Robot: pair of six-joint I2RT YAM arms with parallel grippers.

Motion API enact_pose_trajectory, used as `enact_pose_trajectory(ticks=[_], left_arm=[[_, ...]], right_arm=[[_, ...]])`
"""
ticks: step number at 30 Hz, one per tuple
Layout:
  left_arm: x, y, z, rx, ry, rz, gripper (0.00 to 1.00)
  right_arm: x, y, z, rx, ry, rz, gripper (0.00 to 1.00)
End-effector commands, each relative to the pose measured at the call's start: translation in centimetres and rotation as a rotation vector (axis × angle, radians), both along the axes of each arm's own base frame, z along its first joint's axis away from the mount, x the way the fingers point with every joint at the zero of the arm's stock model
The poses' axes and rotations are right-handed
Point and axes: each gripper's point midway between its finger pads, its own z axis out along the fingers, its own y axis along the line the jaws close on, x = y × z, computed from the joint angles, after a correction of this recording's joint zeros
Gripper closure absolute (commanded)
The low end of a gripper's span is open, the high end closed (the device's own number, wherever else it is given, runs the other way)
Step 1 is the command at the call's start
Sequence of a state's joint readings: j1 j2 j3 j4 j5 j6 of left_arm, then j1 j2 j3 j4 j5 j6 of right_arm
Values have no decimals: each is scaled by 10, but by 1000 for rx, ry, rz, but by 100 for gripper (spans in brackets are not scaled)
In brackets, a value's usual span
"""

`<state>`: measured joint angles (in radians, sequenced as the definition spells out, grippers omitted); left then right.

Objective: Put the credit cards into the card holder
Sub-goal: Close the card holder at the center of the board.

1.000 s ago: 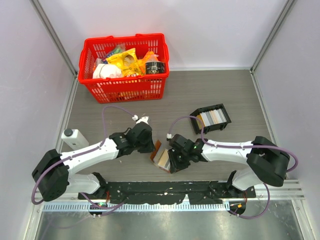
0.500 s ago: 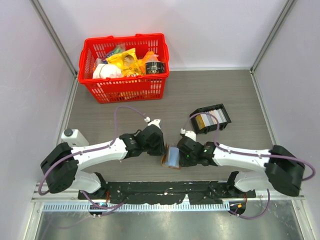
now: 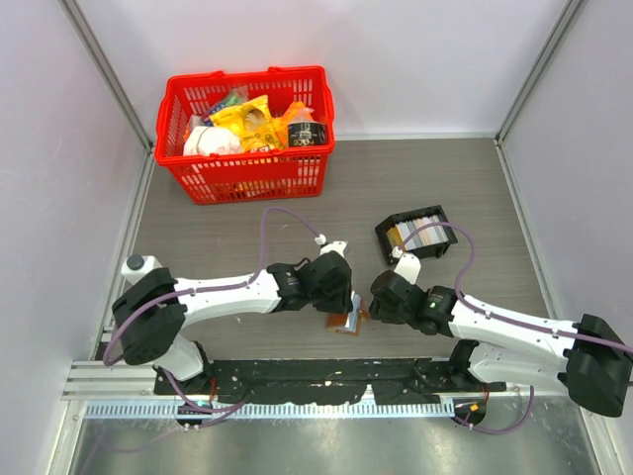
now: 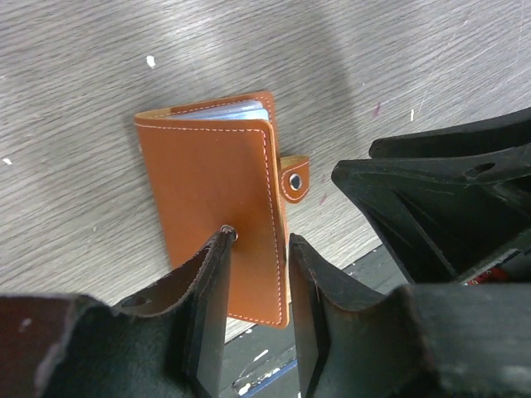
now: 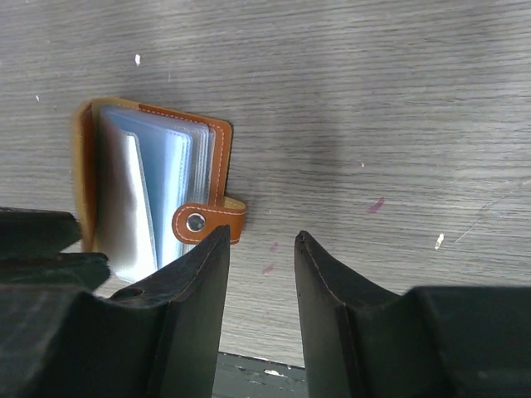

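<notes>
The brown leather card holder (image 3: 346, 323) lies near the table's front edge, between the two grippers. In the left wrist view it (image 4: 211, 191) lies cover up with its snap tab (image 4: 294, 178) undone. In the right wrist view it (image 5: 220, 157) gapes ajar, showing clear sleeves with light blue and white inside. My left gripper (image 3: 339, 305) hovers over the cover, its jaws (image 4: 259, 245) apart above the cover's right edge. My right gripper (image 5: 261, 236) is open and empty, just right of the tab (image 5: 207, 222). Yellow, grey and white credit cards (image 3: 423, 233) stand in the black tray.
The black open-top tray (image 3: 385, 236) sits behind the right gripper. A red basket (image 3: 247, 176) full of packets stands at the back left. A black mounting rail (image 3: 326, 371) runs along the near edge, just in front of the card holder.
Both grippers and the card holder have shifted right. The card holder, spread open earlier under the right gripper, is now nearly closed. The right gripper has drawn back from it.
</notes>
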<state>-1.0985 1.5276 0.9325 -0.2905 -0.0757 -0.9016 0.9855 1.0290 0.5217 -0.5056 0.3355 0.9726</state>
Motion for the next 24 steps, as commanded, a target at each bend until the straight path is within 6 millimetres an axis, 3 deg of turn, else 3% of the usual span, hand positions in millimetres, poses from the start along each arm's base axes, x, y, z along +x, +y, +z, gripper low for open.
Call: enact_pose_trajectory(ticks=[1, 4, 7, 11, 17, 24], left_arm=[[4, -13, -2, 24, -6, -16, 64], [2, -6, -17, 87, 17, -1, 65], [-2, -8, -27, 85, 44, -6, 70], [-5, -9, -27, 45, 28, 0, 69], [1, 12, -38, 149, 17, 53, 80], [7, 24, -25, 137, -37, 102, 68]], right_arm=[[16, -6, 14, 43, -65, -121, 58], [19, -7, 18, 56, -83, -129, 58], [21, 8, 22, 96, -84, -64, 58], [16, 26, 18, 138, -48, -4, 58], [17, 37, 19, 170, -48, 34, 58], [6, 21, -3, 82, 25, 14, 56]])
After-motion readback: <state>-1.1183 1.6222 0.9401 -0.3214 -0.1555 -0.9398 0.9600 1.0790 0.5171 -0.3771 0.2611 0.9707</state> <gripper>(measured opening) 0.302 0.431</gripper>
